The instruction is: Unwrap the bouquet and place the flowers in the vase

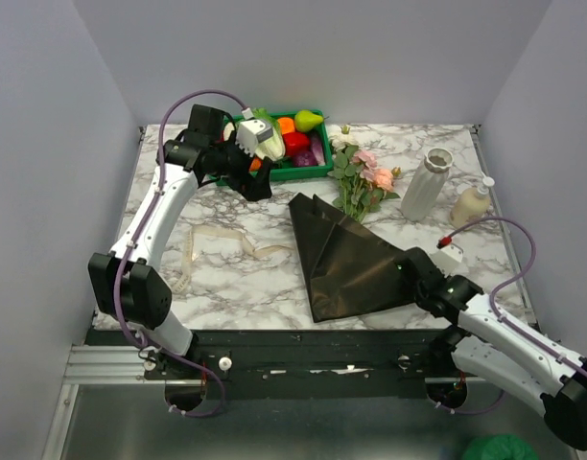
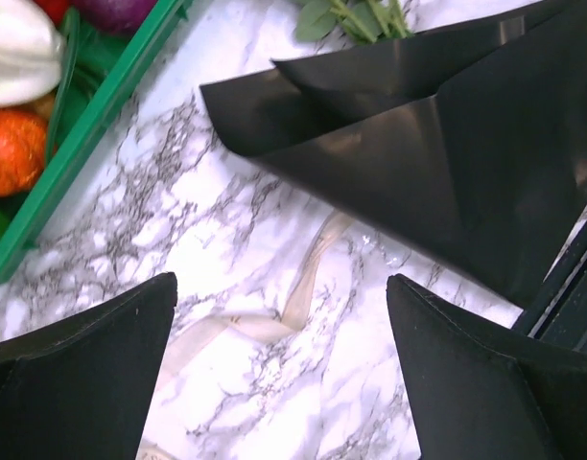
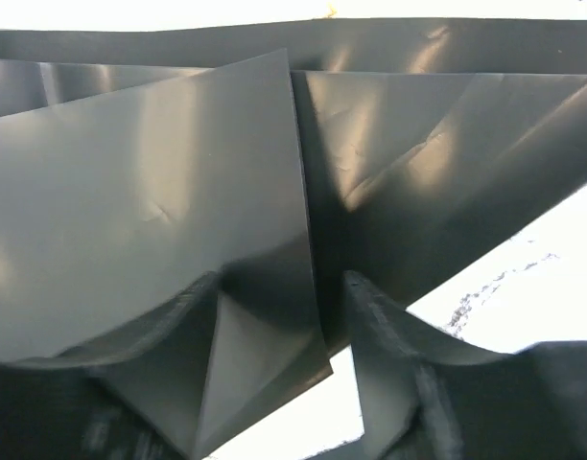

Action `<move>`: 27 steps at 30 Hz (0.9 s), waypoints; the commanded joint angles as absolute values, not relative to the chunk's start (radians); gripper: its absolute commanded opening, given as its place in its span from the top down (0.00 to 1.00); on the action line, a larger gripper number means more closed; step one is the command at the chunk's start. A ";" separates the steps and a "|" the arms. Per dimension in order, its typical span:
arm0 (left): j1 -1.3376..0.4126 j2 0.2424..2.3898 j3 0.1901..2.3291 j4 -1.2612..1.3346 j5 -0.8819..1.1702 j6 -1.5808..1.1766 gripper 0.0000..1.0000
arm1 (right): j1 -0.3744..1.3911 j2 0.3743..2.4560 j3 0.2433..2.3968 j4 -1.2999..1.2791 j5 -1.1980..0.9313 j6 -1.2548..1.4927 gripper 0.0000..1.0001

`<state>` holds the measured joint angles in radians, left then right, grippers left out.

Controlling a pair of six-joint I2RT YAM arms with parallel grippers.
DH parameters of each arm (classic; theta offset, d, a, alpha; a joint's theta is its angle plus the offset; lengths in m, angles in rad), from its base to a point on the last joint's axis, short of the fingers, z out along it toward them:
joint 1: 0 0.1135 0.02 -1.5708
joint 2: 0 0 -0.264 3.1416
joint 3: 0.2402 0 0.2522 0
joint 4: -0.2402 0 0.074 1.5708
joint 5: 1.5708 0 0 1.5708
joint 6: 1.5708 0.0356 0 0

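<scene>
Currently observed left gripper wide open and empty, upper left overhead; right gripper part-open astride bouquet wrap edge, lower right.

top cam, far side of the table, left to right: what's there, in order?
green tray → flowers → vase → beige bottle

The bouquet lies flat, its dark shiny paper loose. Pink and cream flowers stick out the far end. The white vase stands upright just beside them.
</scene>
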<state>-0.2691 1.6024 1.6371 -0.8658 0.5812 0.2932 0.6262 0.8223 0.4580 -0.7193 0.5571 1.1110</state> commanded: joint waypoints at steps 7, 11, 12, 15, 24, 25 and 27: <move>-0.215 1.457 1.545 -0.876 0.577 0.249 0.01 | 0.623 0.631 0.472 -0.552 0.563 0.986 0.78; -0.213 1.408 1.513 -0.861 0.554 0.212 0.01 | 0.623 0.630 0.488 -0.511 0.508 0.918 0.99; -0.213 1.398 1.505 -0.858 0.548 0.206 0.01 | 0.623 0.630 0.488 -0.499 0.497 0.904 0.99; -0.213 1.355 1.485 -0.851 0.506 0.180 0.01 | 0.623 0.640 0.503 -0.451 0.459 0.851 0.99; -0.207 1.233 1.437 -0.796 0.247 0.054 0.01 | 0.660 0.767 0.690 -0.221 0.236 0.663 0.99; -0.203 1.220 1.442 -0.790 0.232 0.048 0.01 | 0.679 0.803 0.731 -0.192 0.215 0.651 0.99; -0.195 1.215 1.454 -0.799 0.218 0.043 0.01 | 0.701 0.851 0.773 -0.108 0.135 0.620 0.99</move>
